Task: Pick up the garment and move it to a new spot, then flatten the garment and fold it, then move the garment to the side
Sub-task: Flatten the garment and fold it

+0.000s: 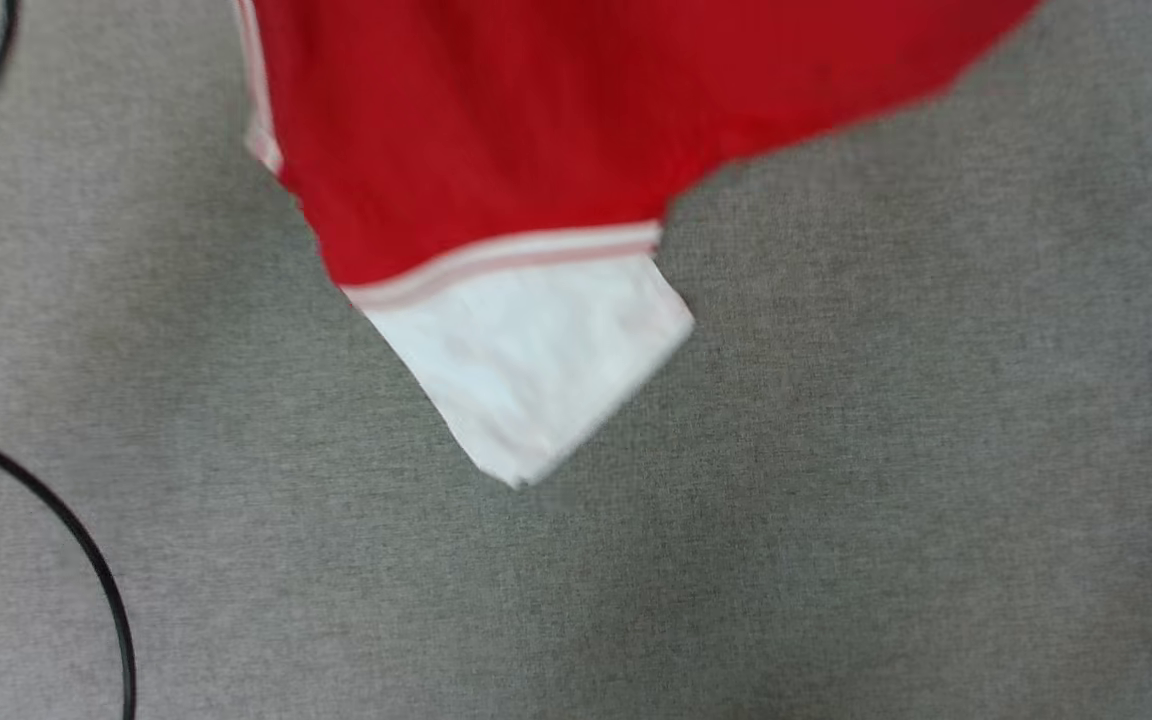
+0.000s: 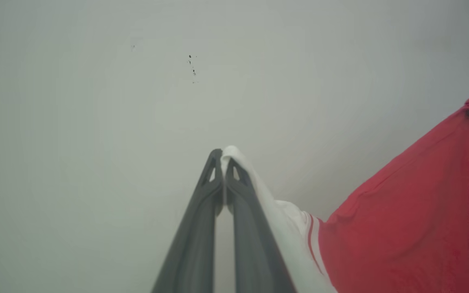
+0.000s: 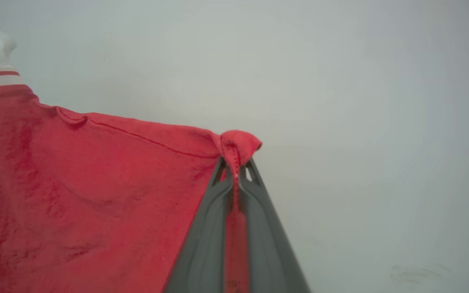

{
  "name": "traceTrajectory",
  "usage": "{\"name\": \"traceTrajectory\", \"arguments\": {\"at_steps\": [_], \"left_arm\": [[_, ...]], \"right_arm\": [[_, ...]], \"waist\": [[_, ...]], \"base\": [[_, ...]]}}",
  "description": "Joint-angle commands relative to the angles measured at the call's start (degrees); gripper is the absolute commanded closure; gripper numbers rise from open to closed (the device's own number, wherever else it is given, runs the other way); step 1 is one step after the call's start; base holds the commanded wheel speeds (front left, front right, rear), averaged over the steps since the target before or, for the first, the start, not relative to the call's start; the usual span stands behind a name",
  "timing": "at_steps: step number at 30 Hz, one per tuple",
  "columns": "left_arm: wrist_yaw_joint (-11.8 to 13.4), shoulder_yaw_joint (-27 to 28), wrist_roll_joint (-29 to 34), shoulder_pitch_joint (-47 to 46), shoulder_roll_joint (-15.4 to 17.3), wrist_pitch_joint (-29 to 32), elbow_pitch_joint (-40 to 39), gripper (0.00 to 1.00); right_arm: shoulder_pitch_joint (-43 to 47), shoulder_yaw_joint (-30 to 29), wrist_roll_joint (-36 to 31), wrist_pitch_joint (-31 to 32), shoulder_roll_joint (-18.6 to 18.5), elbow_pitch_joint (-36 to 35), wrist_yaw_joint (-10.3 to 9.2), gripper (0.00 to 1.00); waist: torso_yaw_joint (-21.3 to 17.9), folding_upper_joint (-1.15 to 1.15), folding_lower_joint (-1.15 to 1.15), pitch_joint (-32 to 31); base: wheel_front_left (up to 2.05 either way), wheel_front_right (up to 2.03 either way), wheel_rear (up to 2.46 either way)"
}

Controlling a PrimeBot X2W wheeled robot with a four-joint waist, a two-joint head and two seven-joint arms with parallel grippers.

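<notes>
The shirt (image 1: 496,120) hangs in the air, stretched between both hands above grey carpet (image 1: 886,450). The left hand (image 2: 223,156) is clenched on white sleeve cloth. The right hand (image 3: 236,165) is clenched on a bunched red corner. In the head view a white sleeve (image 1: 536,370) dangles lowest, and a black cable (image 1: 86,560) lies on the carpet at the left.

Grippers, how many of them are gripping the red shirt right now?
2. The left gripper is shut on the garment at a white sleeve. The right gripper is shut on a bunched red corner of it.
</notes>
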Motion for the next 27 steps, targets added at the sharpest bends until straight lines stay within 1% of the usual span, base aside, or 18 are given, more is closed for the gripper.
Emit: {"name": "traceTrajectory", "arguments": {"at_steps": [1,4,5,10,13,16,21,27], "left_arm": [[-1.0,-0.2,0.9,-4.2,-0.6,0.2,1.9,1.0],[-3.0,-1.0,2.2,-12.3,-2.2,0.7,6.1,1.0],[-3.0,-1.0,2.2,-12.3,-2.2,0.7,6.1,1.0],[-5.8,-1.9,4.0,-24.7,-5.3,0.0,13.6,1.0],[-6.7,-1.5,4.3,-30.9,-6.9,-1.1,18.0,1.0],[-7.8,-1.9,4.7,-34.8,-8.2,-2.2,21.8,1.0],[-9.3,-2.9,4.3,-36.9,-8.4,-4.1,26.8,1.0],[-10.4,-4.4,2.8,-32.0,-8.4,-6.4,31.1,1.0]], "right_arm": [[-3.2,-0.7,-1.2,0.1,1.0,1.0,-0.02,1.0],[-8.1,-1.5,-3.5,-0.2,2.7,3.1,-0.02,1.0],[-8.1,-1.5,-3.5,-0.2,2.7,3.1,-0.02,1.0],[-16.5,-2.8,-6.3,-1.7,4.8,7.0,-0.02,1.0],[-20.8,-3.1,-7.3,-2.6,5.4,9.4,-0.02,1.0],[-23.6,-3.2,-7.4,-3.6,5.9,11.9,-0.02,1.0],[-23.5,-0.9,-7.2,-5.5,6.5,15.6,-0.02,1.0],[-19.0,4.1,-5.7,-7.7,6.9,18.9,-0.02,1.0]], "waist": [[-0.2,0.0,-0.01,2.1],[-0.2,0.0,-0.01,3.7],[-0.2,0.0,-0.01,3.7],[0.2,0.0,-0.01,5.5],[0.4,0.0,-0.01,6.3],[0.5,0.0,-0.01,6.9],[0.4,0.0,-0.01,7.7],[0.6,0.0,-0.01,8.4]], "base": [[0.0,0.0,0.0],[0.0,0.0,0.0],[0.0,0.0,0.0],[0.0,0.0,0.0],[0.0,0.0,0.0],[0.0,0.0,0.0],[0.0,0.0,0.0],[0.0,0.0,0.0]]}}
